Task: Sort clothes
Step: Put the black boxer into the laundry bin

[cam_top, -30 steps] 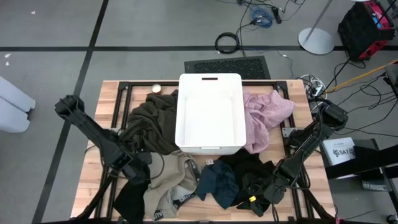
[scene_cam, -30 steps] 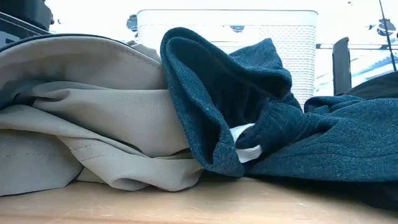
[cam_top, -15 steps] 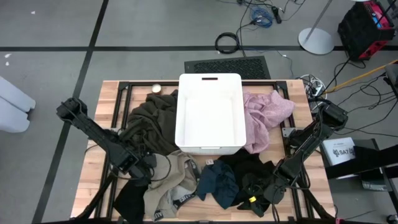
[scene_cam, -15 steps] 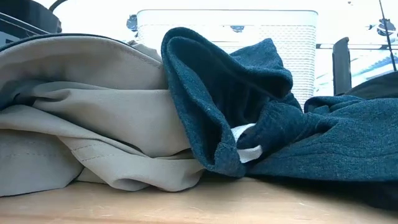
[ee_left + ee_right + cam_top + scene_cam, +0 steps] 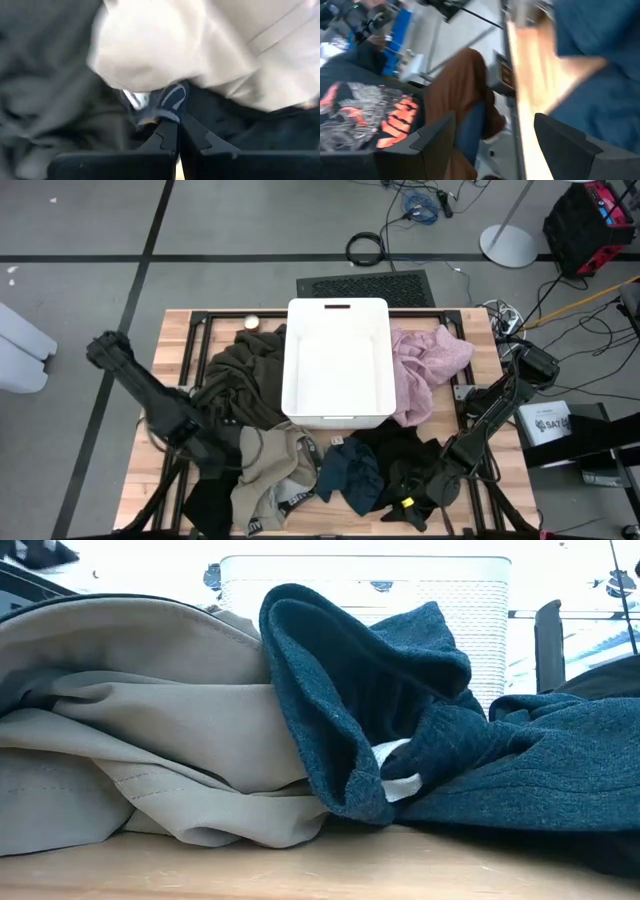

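Your white bin [image 5: 337, 360] holds nothing, so sorting has barely begun: the clothes [image 5: 300, 470] all lie on the tabletop [image 5: 145, 475] around it. Your left tool [image 5: 222, 452] is pinched together on what looks like dark fabric; the right tool [image 5: 425, 498] hangs apart over the black garment [image 5: 405, 452]. The waistband lettering [image 5: 293, 500] is unreadable.

White bin [image 5: 337, 360] on wooden table [image 5: 160, 445] (mid-table)
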`<state>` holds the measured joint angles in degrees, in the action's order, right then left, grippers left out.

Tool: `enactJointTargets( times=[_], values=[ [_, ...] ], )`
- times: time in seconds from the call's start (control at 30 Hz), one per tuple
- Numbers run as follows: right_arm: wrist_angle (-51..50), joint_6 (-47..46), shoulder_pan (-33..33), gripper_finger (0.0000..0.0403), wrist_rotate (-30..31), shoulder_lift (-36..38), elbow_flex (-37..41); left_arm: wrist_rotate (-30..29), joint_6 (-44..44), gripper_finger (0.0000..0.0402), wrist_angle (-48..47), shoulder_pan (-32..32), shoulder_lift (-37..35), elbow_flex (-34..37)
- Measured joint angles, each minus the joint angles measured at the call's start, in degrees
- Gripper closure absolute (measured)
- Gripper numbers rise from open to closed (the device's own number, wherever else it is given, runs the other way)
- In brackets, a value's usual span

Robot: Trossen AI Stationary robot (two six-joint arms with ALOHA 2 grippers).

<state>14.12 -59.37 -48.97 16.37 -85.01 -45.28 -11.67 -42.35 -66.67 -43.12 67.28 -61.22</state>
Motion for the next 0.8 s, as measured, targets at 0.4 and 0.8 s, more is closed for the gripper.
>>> enactJointTargets(
  times=[0.4, 0.8],
  values=[
    [32.7, 36.5, 2.4, 0.0142, 3.2, 0.0, 0.0, -18.3, 22.2, 0.0400, 20.3, -5.1, -10.1, -15.9],
    [27.9, 45.8, 12.4, 0.0142, 7.1, -4.1, -8.4, -33.6, 41.9, 0.0401, 55.8, -4.8, -6.0, -15.9]
  ],
)
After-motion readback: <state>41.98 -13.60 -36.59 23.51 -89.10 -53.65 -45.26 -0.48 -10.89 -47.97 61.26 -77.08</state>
